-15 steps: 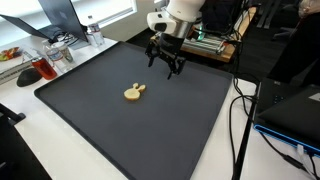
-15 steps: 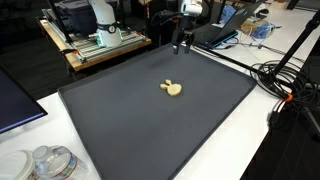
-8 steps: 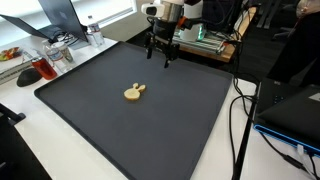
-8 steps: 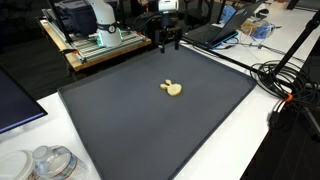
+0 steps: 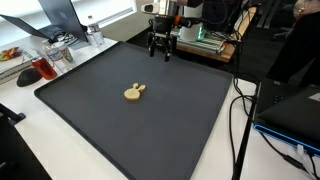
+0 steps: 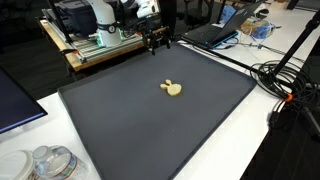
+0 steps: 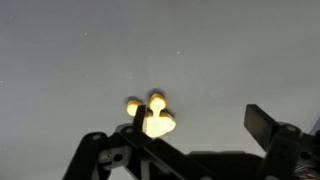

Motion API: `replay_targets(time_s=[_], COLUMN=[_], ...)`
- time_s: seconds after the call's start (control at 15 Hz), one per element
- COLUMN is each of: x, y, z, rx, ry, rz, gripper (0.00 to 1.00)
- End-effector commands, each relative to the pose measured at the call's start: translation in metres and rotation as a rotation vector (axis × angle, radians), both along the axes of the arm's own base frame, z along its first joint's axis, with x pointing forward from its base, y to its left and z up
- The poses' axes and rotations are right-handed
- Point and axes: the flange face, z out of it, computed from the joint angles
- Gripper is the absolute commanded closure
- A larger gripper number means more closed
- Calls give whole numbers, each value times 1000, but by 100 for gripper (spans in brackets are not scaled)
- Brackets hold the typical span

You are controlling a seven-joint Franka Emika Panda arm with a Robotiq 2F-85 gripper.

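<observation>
A small tan toy with two round ears (image 5: pixel 134 92) (image 6: pixel 172 88) lies near the middle of the dark mat (image 5: pixel 180 120) (image 6: pixel 130 125). My gripper (image 5: pixel 161 47) (image 6: pixel 155 40) hangs open over the mat's far edge, well away from the toy, with nothing between its fingers. In the wrist view the toy (image 7: pixel 152 115) glows pale yellow on grey mat, partly behind one dark finger (image 7: pixel 139 126); the other finger (image 7: pixel 262 126) stands far to the right. The gripper (image 7: pixel 198 130) holds nothing.
A laptop (image 5: pixel 60 18), glasses and a red item (image 5: pixel 36 70) sit beside the mat. Equipment on a wooden table (image 6: pixel 95 40) stands behind it. Cables (image 6: pixel 285 80) trail along one side. Round lidded containers (image 6: pixel 45 162) sit near a corner.
The arm has swung along the mat's far edge, farther from the toy, with the gripper staying open. The toy has not moved.
</observation>
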Motion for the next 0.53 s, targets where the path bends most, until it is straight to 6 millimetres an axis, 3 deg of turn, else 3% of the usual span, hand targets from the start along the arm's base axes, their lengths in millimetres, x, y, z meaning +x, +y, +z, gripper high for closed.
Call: replay_targets(time_s=[0.0,0.2,0.47], x=[-2,0,10], y=[2,3,-7], z=[-1,1,19], rx=[5,8,33], ry=[-6,-11,-43], rz=[0,-3,-67], gripper=[0,0,0])
